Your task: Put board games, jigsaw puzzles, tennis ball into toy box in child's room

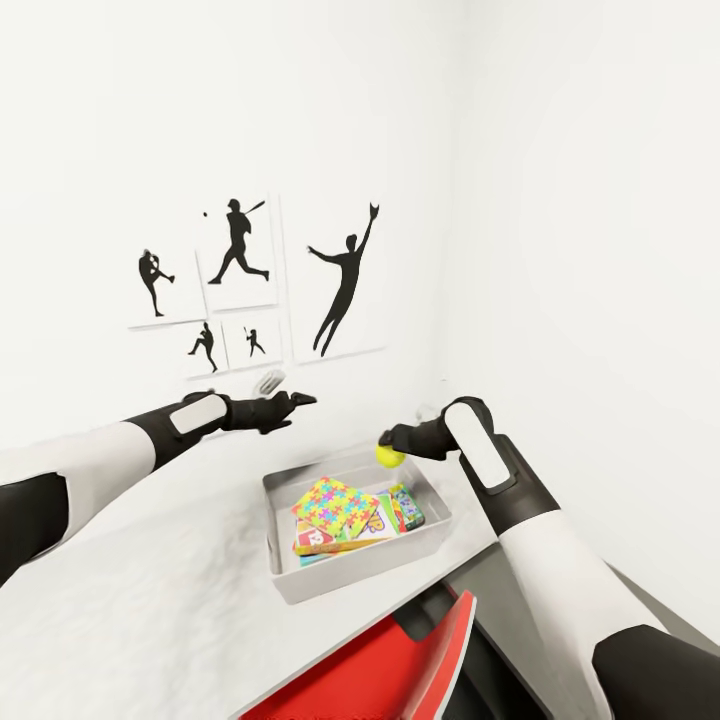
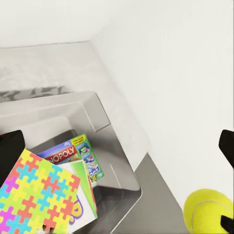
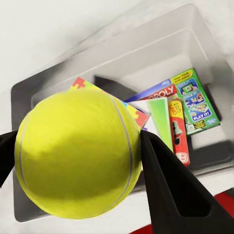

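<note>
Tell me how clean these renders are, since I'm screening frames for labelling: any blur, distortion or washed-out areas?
Head view: wide-angle stretch at the edges; white walls nearly merge, toy box sharp. Left wrist view: table soft and grainy, Monopoly box print readable. Right wrist view: tennis ball looms large and slightly soft in the right end effector; background wall blown out.

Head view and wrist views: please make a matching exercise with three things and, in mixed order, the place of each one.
Things:
1. yellow tennis ball
2. colourful jigsaw puzzle box
3. black silhouette baseball pictures

Places:
A. on the white wall
B. between the jaws of the right gripper, above the box
C. on top of the games in the grey toy box

Pairs: 1-B, 2-C, 3-A
</note>
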You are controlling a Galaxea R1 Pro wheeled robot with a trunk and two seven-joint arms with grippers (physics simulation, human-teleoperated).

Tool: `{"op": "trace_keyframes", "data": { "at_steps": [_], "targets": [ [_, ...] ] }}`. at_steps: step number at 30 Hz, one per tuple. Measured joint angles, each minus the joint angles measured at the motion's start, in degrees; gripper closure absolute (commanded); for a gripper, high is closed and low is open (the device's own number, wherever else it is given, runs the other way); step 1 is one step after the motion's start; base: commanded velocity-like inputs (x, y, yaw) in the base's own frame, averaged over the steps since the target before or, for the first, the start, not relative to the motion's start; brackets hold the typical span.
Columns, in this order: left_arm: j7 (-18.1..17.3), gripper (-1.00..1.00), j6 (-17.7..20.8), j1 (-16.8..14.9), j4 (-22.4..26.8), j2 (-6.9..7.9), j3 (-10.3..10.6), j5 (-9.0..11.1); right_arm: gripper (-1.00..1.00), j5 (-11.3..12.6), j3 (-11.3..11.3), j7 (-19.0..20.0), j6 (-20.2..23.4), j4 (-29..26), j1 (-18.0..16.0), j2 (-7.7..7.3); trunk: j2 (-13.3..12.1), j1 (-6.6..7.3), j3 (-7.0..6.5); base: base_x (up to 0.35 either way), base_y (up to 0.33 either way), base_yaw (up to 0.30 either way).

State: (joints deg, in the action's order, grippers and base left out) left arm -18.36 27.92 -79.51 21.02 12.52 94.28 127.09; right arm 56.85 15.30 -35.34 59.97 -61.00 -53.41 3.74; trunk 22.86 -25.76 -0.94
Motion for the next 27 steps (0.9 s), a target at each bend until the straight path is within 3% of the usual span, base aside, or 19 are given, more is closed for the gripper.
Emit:
{"op": "trace_keyframes", "data": {
  "at_steps": [5,9,11,23,27],
  "targets": [
    [-6.0,-1.0,0.1,0.0,0.0,0.81,0.1,-0.1,1.0,-0.3,0.0,-1.0,0.0,0.0,-0.1,-0.04,0.0,0.0,0.46,0.0,0.0,0.0],
    [-13.8,-1.0,0.4,0.0,0.1,2.8,0.2,-0.2,1.0,-2.8,0.0,-5.1,0.0,-0.1,-0.1,0.02,0.0,0.0,0.84,0.0,0.0,0.0],
    [-15.8,-1.0,0.5,0.0,0.2,3.13,0.3,-0.2,1.0,-3.5,0.0,-5.9,0.0,-0.1,-0.1,0.03,0.0,0.0,1.03,0.0,0.0,0.0],
    [-18.9,-1.0,0.7,0.1,0.3,5.0,0.6,-0.2,1.0,-4.2,0.2,-7.0,0.0,-0.1,-1.2,0.07,-0.1,0.01,2.07,0.0,0.0,0.0],
    [-23.2,-1.0,0.7,0.1,0.3,5.65,0.8,-0.2,1.0,-4.3,0.3,-7.0,0.0,-0.1,-1.5,0.18,-0.1,0.02,2.43,0.0,0.0,0.0]
  ]
}}
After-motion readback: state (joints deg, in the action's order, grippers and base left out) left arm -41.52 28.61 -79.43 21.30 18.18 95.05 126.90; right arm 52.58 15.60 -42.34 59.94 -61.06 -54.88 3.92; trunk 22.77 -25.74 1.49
